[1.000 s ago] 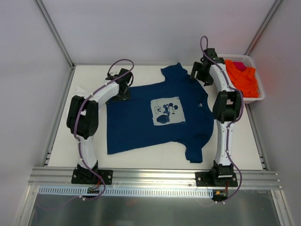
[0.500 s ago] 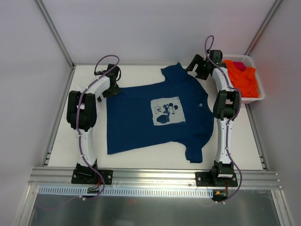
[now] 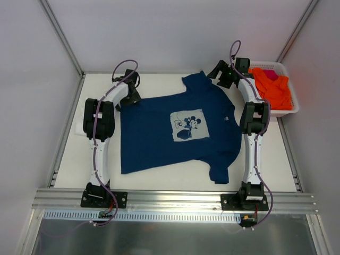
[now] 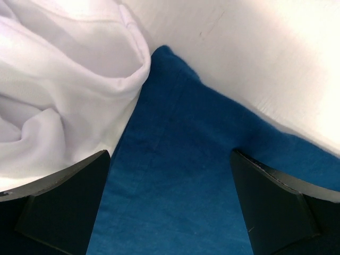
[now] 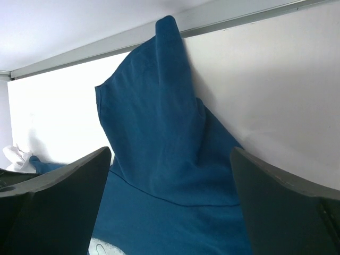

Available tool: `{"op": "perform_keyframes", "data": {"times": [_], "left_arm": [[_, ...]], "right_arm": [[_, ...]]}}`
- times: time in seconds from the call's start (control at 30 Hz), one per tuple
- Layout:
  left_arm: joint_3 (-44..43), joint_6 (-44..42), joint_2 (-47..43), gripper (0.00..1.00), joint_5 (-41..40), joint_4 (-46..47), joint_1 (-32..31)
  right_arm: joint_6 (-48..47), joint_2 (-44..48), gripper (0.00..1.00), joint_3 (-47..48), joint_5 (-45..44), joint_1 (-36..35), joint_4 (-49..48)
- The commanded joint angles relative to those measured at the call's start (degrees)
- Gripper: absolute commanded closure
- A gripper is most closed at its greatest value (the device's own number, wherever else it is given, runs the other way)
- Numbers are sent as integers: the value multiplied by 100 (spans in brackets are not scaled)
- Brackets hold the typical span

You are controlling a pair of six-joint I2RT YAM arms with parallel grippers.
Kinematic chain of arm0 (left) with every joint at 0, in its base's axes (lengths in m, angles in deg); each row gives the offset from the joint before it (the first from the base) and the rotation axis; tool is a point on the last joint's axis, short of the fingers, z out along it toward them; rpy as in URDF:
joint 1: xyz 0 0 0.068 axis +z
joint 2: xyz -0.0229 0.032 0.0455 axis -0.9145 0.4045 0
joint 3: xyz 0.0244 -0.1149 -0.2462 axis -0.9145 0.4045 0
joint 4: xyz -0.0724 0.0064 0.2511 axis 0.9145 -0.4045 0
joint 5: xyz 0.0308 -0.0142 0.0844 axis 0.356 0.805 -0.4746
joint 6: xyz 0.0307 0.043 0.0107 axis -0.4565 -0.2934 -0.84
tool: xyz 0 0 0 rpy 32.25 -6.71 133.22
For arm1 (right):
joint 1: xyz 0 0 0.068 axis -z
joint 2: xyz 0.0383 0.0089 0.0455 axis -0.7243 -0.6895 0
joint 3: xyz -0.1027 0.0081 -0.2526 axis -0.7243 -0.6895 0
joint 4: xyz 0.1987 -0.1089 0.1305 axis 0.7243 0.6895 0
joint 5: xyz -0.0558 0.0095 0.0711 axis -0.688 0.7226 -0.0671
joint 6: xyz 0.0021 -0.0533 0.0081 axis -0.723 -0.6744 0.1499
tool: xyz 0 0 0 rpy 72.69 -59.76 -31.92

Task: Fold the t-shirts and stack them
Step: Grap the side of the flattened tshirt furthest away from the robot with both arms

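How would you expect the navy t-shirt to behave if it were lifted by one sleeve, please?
Probably floppy: the navy t-shirt lies flat with soft creases, so it should drape. Likely light, being thin cloth. Its sleeve lies rumpled, so pushing would probably bunch it.

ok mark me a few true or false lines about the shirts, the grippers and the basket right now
1. The navy t-shirt lies spread out with its print facing up. True.
2. The right gripper is clamped on a sleeve. False: its jaws stand open and hold nothing.
3. The basket holds orange cloth. True.
4. The white t-shirt lies folded on top of the print. False: it sits bunched up at a corner of the navy t-shirt.
5. The left gripper is open. True.
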Motion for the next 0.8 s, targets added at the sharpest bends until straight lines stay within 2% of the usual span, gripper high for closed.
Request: {"op": "perform_keyframes", "data": {"times": [0.0,0.4,0.6,0.77], "left_arm": [[-337,-3,199,2,-61,-47,0],[-1198,-442,638,3,-466,-65,9],[-1049,-267,480,4,-606,-47,17],[-1620,-470,841,5,-519,-65,53]], "right_arm": [[-124,158,1,33,197,-30,-297],[-352,308,0,-82,232,-188,-279],[-352,158,1,15,232,-267,-174],[-387,70,1,6,250,-320,-148]]}}
